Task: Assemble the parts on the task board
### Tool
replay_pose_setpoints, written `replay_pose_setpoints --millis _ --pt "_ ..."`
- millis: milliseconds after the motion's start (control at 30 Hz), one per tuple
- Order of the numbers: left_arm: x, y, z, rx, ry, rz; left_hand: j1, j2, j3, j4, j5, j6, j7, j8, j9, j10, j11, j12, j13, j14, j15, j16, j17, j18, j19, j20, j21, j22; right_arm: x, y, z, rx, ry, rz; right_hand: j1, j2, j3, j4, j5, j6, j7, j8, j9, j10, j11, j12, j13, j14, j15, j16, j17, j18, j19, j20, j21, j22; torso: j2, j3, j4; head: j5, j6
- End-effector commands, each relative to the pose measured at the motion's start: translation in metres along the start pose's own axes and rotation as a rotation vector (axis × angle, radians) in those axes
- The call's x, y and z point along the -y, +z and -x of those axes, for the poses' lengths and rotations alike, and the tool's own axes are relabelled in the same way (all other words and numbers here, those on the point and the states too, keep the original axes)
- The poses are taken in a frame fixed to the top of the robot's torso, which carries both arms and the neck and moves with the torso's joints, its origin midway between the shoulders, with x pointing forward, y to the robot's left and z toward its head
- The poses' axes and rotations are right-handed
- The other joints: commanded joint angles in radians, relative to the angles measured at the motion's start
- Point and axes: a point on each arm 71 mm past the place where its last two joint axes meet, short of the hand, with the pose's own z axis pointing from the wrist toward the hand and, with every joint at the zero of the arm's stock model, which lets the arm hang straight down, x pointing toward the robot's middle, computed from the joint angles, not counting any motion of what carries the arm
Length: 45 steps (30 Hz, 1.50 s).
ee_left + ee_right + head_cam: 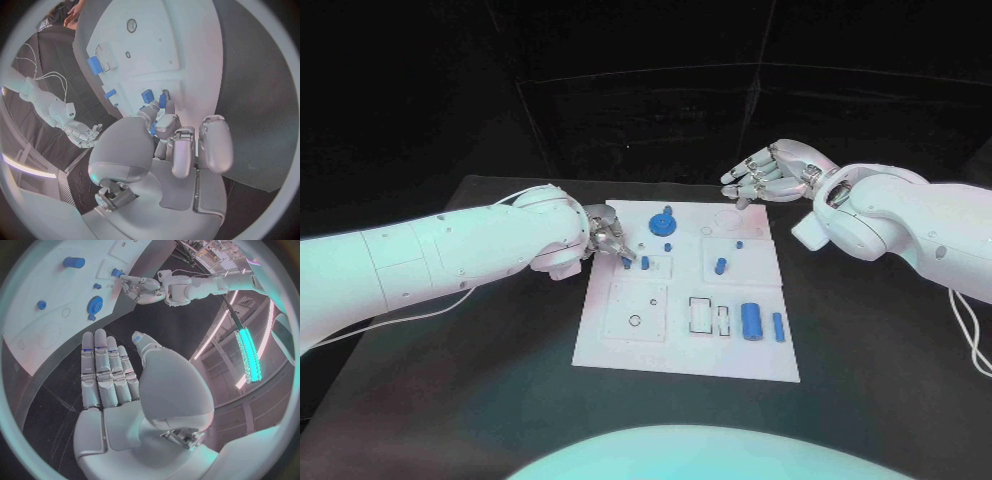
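Looking at the small blue peg (643,262) near the task board (678,352)'s left edge, I'd guess it's light, rigid, slick plastic, best pinched across its sides. The left hand (606,235) has its fingers (164,111) bunched right at it; can't tell if they actually grip. The right hand (769,172) hovers spread and empty past the board's far edge, above the worktop (473,400).

I see left robot hand (606,237) crowding board's (687,350) left edge by gear (662,221); near end of board open; right robot hand (769,170) off far corner.

Black table (473,400) under white task board (646,350)
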Motion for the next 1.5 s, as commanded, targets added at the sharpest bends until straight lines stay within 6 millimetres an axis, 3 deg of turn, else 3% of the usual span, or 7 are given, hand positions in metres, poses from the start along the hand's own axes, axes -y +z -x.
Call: replay_pose_setpoints --millis 33,1500 --pt "-0.0003 0.0001 -0.0013 -0.022 0.035 0.018 -0.004 0.007 0.096 -0.094 0.004 0.002 -0.002 0.005 0.001 0.007 0.0 -0.005 -0.001 0.106 0.002 0.003 0.263 0.006 0.01 0.001 -0.002 0.001 -0.0022 0.0003 -0.0004 -0.008 -0.001 0.013 0.0 0.005 -0.002 -0.002 0.005 -0.003 0.002 -0.003 0.001 -0.007 0.0 0.002 -0.001 -0.005 -0.001 -0.004 -0.001 0.009 -0.003 0.006 -0.006 -0.001 0.0 -0.0003 0.0004 0.0 -0.002" --pt "-0.0046 0.0016 -0.0017 -0.048 0.052 0.048 -0.017 0.003 0.118 -0.097 0.004 0.002 -0.002 0.011 0.004 0.008 0.0 -0.004 -0.001 0.106 0.002 0.003 0.263 0.006 0.01 0.001 -0.003 0.001 -0.0023 0.0003 -0.0006 -0.012 0.0 0.015 0.0 0.005 -0.002 -0.002 0.005 -0.003 0.002 -0.003 0.001 -0.007 0.0 0.002 -0.001 -0.005 -0.001 -0.004 -0.001 0.009 -0.003 0.006 -0.006 -0.001 0.0 -0.0005 0.001 -0.001 -0.009"
